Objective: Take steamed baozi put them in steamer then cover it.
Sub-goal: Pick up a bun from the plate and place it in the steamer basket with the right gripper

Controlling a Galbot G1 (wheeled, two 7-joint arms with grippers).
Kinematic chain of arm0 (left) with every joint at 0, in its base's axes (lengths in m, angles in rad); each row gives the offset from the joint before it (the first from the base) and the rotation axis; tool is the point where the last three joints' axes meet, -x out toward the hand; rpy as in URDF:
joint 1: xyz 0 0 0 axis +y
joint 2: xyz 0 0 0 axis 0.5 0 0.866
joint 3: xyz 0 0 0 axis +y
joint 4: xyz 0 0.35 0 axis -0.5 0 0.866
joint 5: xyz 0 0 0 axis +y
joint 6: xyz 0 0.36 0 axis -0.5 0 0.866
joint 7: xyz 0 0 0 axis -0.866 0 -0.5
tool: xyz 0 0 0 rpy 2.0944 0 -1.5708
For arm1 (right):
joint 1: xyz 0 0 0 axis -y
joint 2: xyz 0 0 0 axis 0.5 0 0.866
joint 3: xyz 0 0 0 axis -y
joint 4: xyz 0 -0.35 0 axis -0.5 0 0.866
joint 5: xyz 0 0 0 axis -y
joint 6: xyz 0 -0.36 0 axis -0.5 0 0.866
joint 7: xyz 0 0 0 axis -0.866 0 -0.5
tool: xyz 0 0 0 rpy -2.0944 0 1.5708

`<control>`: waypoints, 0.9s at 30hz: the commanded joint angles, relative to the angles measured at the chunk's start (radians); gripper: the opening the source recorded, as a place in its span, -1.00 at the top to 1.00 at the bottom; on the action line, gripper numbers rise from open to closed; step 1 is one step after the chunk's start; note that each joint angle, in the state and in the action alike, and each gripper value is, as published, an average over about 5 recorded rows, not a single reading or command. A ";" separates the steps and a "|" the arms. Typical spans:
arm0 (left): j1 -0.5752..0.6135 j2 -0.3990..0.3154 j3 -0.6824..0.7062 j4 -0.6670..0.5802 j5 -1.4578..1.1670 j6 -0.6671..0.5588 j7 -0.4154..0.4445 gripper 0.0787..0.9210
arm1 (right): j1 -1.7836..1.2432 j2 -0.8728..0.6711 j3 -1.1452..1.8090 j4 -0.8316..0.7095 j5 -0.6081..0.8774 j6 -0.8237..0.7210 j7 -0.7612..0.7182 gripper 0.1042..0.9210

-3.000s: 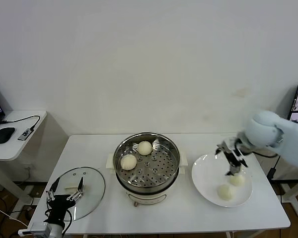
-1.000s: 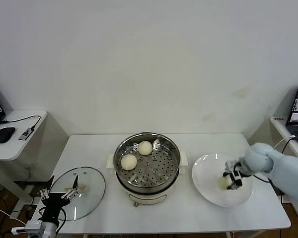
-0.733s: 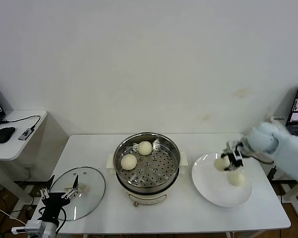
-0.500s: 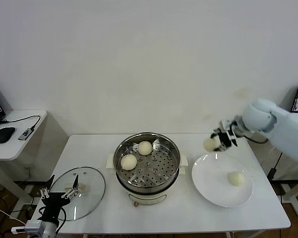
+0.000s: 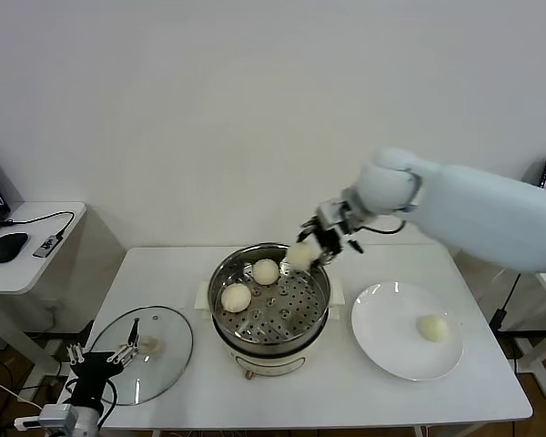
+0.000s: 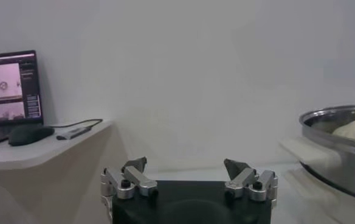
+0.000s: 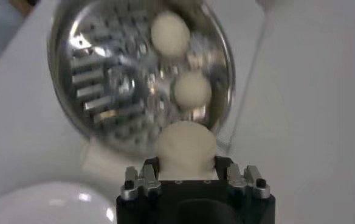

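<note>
- The right tool [image 5: 317, 242] is closed on one baozi [image 5: 301, 255] and hangs just above the far right rim of the steamer [image 5: 320, 305], a little right of the middle of the head view. In the right wrist view the same bun [image 7: 185, 147] fills the space between the jaws, with the perforated tray [image 7: 98, 85] spread out beyond it.
- Two buns already sit on the tray: one at the far side [image 5: 266, 271] and one toward the left [image 5: 236, 297]. A fourth bun [image 5: 431, 328] waits on the white plate [image 5: 382, 350] at the lower right.
- The step in hand, as I judge it, is placing the carried bun. The open part of the tray is its near and right half, so the bun should travel further inward, past the rim, before it goes down.
- Lower it until it is close to the holes, then part the jaws only enough to let it settle; a drop from the present height could make it roll against the far bun or bounce on the steel.
- Keep the grip gentle: the bun looks soft and would dent if squeezed harder.
- Leave room for the last bun when choosing the spot.
- The left tool [image 6: 188, 180] is parked at the lower left beside the glass lid [image 5: 168, 339] on the table [image 5: 164, 273], jaws spread wide and holding nothing.
</note>
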 commanded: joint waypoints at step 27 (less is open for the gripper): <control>0.007 -0.015 -0.020 0.002 -0.003 -0.017 -0.002 -0.77 | -0.009 0.260 -0.183 0.007 -0.272 0.392 -0.096 -0.14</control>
